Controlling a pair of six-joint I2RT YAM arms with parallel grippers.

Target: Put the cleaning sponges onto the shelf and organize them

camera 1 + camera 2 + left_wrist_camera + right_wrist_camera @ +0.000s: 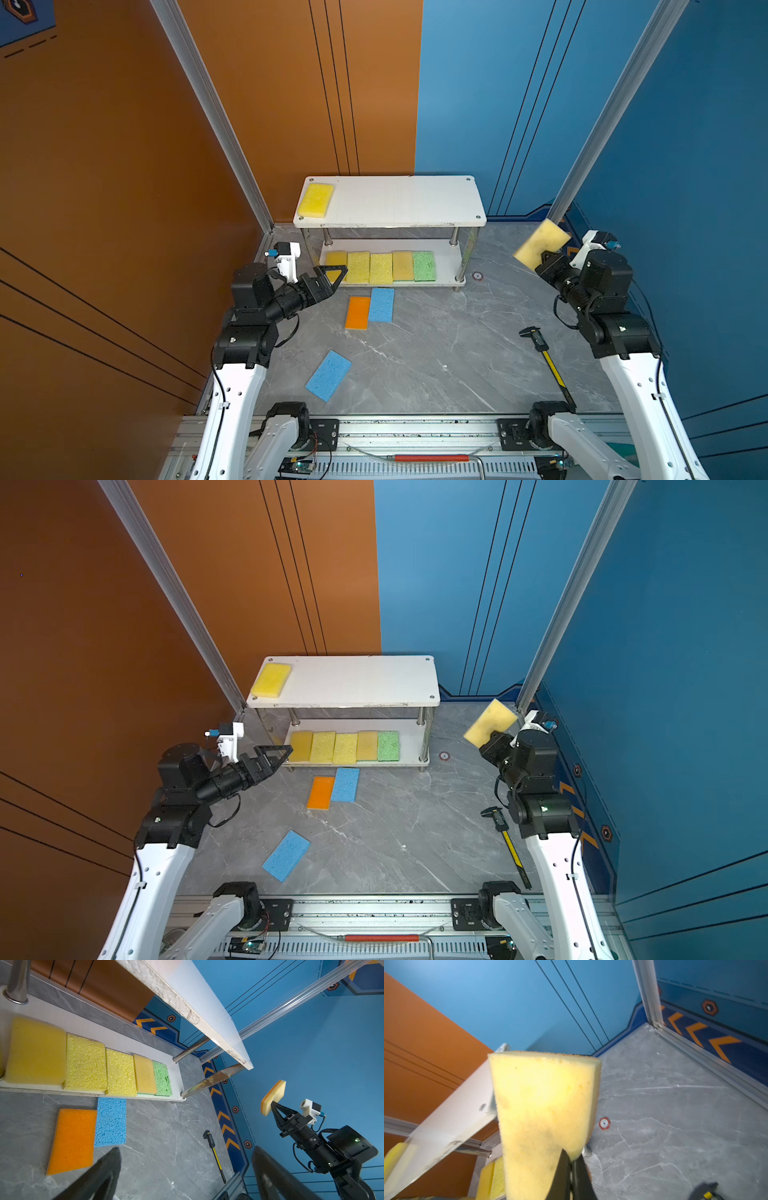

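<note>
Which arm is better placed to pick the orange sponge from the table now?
Left. The left gripper is open and empty near the orange sponge; the right gripper is shut on a pale yellow sponge, farther off.

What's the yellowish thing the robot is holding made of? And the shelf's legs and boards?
The held sponge looks like soft foam: tiny pores, pinched in where the right gripper squeezes it. The shelf's posts look like polished metal, mirroring the room. Its top board looks white-coated, perhaps pressed wood: the chipped edge shows rough grain.
</note>
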